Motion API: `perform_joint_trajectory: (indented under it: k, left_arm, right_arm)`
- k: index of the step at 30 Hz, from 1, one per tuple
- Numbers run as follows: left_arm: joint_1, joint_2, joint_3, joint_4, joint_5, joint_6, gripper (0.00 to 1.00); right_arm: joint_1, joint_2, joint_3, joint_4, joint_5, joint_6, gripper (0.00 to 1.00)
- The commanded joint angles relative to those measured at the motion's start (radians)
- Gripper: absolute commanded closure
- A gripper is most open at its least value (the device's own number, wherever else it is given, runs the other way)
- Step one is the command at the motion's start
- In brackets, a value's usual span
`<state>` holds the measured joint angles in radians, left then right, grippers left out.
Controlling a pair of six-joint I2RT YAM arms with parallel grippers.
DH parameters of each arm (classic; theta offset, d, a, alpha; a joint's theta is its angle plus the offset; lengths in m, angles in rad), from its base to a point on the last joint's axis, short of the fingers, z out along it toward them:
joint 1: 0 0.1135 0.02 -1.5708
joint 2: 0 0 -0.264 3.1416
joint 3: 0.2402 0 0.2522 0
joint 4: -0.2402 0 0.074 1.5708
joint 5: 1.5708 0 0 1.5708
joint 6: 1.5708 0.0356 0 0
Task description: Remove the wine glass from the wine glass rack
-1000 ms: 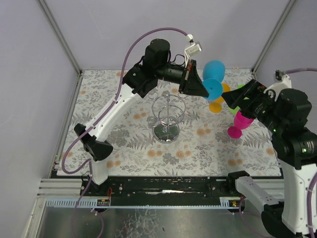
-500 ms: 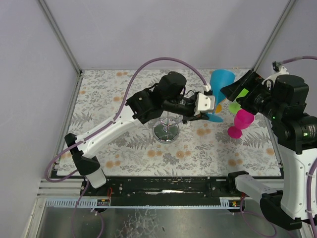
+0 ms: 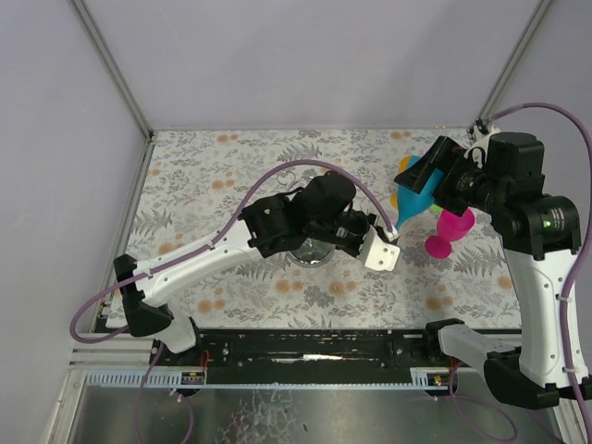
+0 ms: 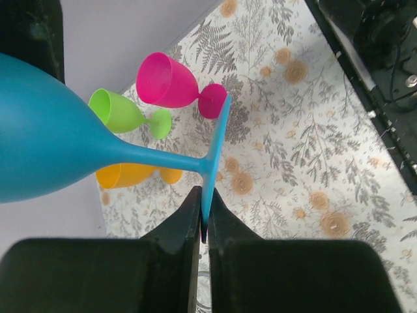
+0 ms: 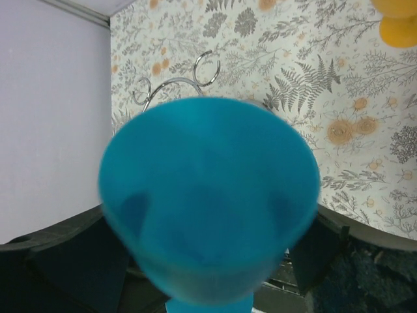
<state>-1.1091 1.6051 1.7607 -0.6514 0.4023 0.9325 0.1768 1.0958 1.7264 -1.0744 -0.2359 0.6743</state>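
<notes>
1. The blue glass [image 4: 52, 140] is off the rack [image 3: 310, 254]. It hangs in the air on its side, over the right half of the table [image 3: 231, 157], with its bowl toward the far right corner. The rack stands in the middle of the table, under the left arm [image 3: 213, 254].
2. The left gripper [image 4: 203, 208] is pinched tight on the thin edge of the glass's foot. That is all it holds.
3. The right gripper [image 5: 212, 228] has its jaws wide, 1 on each side of the bowl. I cannot tell if they touch it.
4. To me this looks like a pass from 1 gripper to the other. The right one should close softly on the round bowl first. Only then should the left one let go.
5. A pinch on a thin edge is weak, I think. A quick jerk could make the glass swing or slip, so slow moves are best.
6. A pink glass [image 4: 166, 81], a green glass [image 4: 117, 111] and an orange glass [image 4: 124, 176] stand on the table near the right edge. The blue glass should go down on a bare spot, not on top of them.
</notes>
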Motion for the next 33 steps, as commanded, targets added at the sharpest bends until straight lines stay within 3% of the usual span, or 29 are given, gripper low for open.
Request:
perform_joint_trajectory:
  k: [1, 15, 19, 20, 23, 25, 27, 33]
  left_arm:
    - [-0.028, -0.040, -0.034, 0.055, -0.060, 0.139, 1.00]
    - [-0.052, -0.041, -0.093, 0.108, -0.183, 0.242, 1.00]
    - [-0.054, -0.036, -0.092, 0.131, -0.201, 0.230, 1.00]
    - [-0.053, -0.035, -0.091, 0.145, -0.209, 0.218, 0.93]
    - [-0.053, -0.028, -0.072, 0.184, -0.243, 0.166, 0.57]
    - [-0.052, -0.023, -0.056, 0.205, -0.259, 0.115, 0.41]
    - [-0.053, -0.016, -0.033, 0.213, -0.273, 0.062, 0.31]
    - [-0.033, 0.024, 0.088, 0.192, -0.294, -0.162, 0.18]
  right_arm:
    - [0.003, 0.008, -0.001, -0.025, -0.032, -0.046, 0.08]
    - [0.004, 0.020, -0.032, -0.089, -0.030, -0.067, 0.17]
    - [0.003, 0.019, -0.030, -0.097, -0.009, -0.068, 0.25]
    - [0.003, 0.019, -0.024, -0.099, 0.007, -0.069, 0.26]
    - [0.004, 0.013, 0.002, -0.104, 0.102, -0.076, 0.34]
    - [0.004, 0.010, 0.038, -0.123, 0.215, -0.088, 0.43]
    - [0.004, 0.004, 0.073, -0.134, 0.331, -0.119, 0.44]
    - [0.003, -0.049, 0.046, -0.028, 0.541, -0.256, 0.41]
